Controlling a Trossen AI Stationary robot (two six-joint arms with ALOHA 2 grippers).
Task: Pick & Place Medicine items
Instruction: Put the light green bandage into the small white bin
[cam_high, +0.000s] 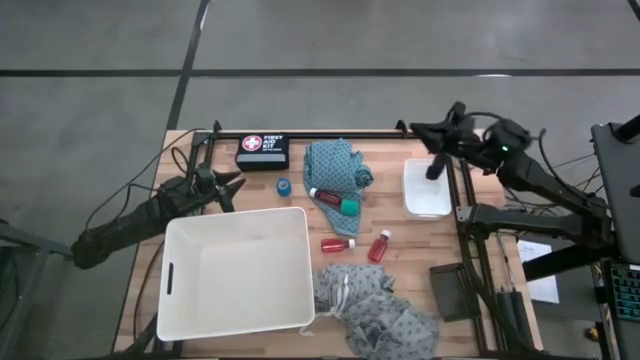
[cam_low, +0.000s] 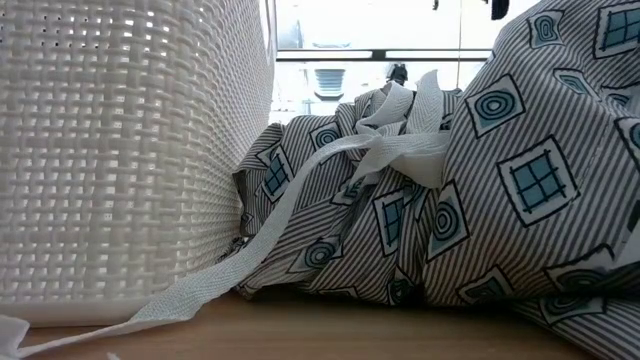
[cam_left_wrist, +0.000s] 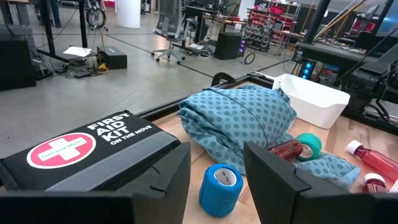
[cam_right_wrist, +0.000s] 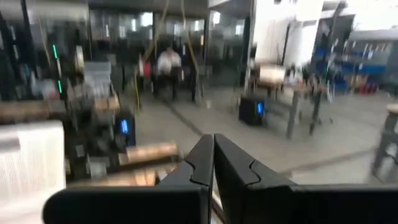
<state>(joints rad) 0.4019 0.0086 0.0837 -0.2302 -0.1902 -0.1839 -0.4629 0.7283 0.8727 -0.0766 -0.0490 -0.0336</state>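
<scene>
Left gripper (cam_high: 232, 190) beside blue roll (cam_high: 284, 186); right gripper (cam_high: 436, 166) above small white tray (cam_high: 425, 203).

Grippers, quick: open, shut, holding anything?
Left gripper: open, empty, lined up on the blue roll beside the first aid kit.
Right gripper: shut, empty, raised by the small white tray.

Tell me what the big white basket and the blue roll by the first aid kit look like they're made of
The white basket looks like moulded plastic, matte: its wall shows a regular woven-look grid with small holes. The blue roll looks like soft crinkled bandage wrap, probably a cohesive fabric: it has a matte textured surface and a hollow core.
</scene>
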